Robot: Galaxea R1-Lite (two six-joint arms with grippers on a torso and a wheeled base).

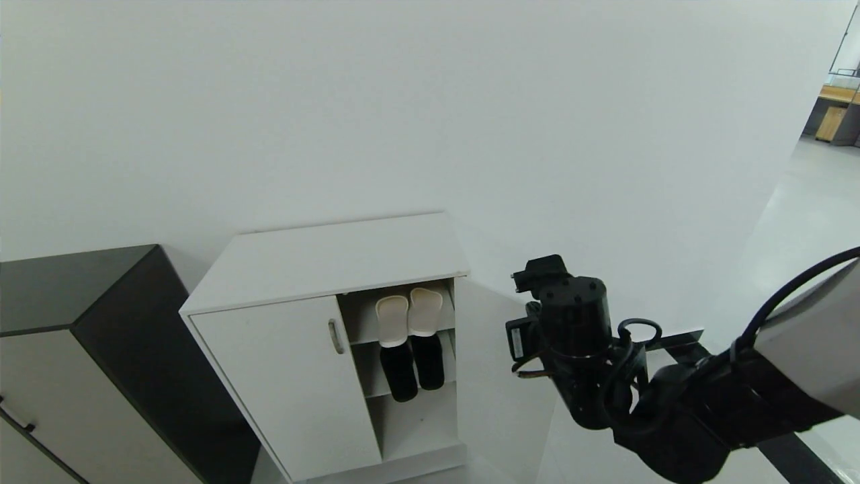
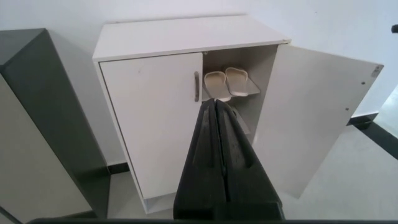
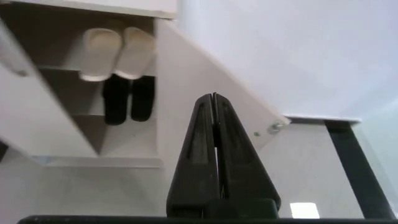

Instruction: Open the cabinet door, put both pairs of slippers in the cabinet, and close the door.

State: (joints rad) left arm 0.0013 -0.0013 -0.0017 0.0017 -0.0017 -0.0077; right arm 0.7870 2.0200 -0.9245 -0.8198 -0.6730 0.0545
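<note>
Against the white wall the white wooden cabinet (image 1: 322, 262) holds cream slippers (image 1: 392, 319) above black slippers (image 1: 398, 370); the right claw (image 3: 214, 99), pinched together, should press the open door (image 2: 317, 118) gently shut at its outer edge.

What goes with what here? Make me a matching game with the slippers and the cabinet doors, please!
Things:
1. white slippers
2. black slippers
3. left door
4. right door

Places or states:
A. swung open
B. on the top shelf
C. shut
D. on the middle shelf

Pairs: 1-B, 2-D, 3-C, 4-A
</note>
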